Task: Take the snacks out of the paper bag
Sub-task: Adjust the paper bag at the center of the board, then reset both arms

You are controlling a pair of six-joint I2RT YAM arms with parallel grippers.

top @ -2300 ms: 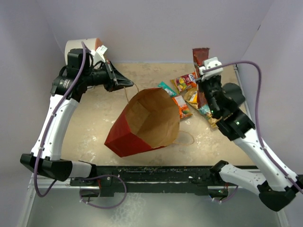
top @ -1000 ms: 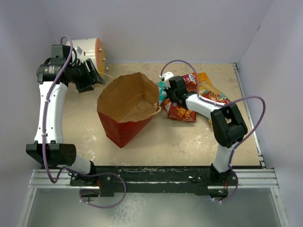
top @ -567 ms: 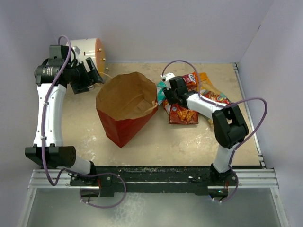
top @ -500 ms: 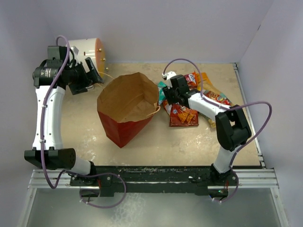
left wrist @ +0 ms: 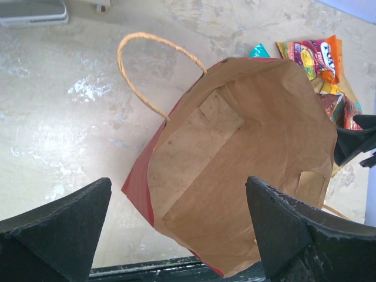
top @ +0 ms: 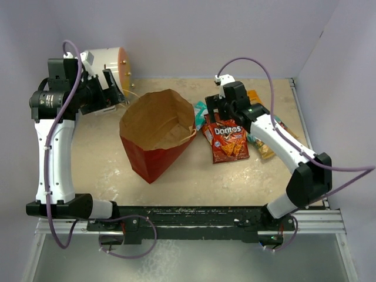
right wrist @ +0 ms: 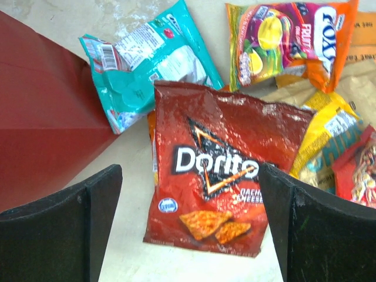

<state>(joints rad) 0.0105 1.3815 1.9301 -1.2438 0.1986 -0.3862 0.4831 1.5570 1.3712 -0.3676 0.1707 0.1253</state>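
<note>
The paper bag (top: pixel 154 161), red outside and brown inside, stands upright left of centre with its mouth open. In the left wrist view the paper bag (left wrist: pixel 235 176) shows only bare brown paper inside. My left gripper (top: pixel 114 88) (left wrist: pixel 178 194) hovers open above and left of the bag, holding nothing. The snacks lie on the table right of the bag. The red Doritos bag (top: pixel 228 140) (right wrist: pixel 214 176) lies flat. A teal packet (right wrist: pixel 147 64), an orange fruit packet (right wrist: pixel 288 44) and a yellow packet (right wrist: pixel 326 129) surround it. My right gripper (top: pixel 220 111) (right wrist: pixel 189 176) hangs open over the Doritos bag, apart from it.
A white cylinder with an orange face (top: pixel 108 61) sits at the back left, behind my left gripper. The bag's tan string handle (left wrist: pixel 147 64) loops out onto the table. Walls close in the back and both sides. The black base rail (top: pixel 194 217) runs along the near edge.
My right gripper came down, opened and let go of the Doritos bag; the packet now lies flat. My left gripper opened wider and drew left.
</note>
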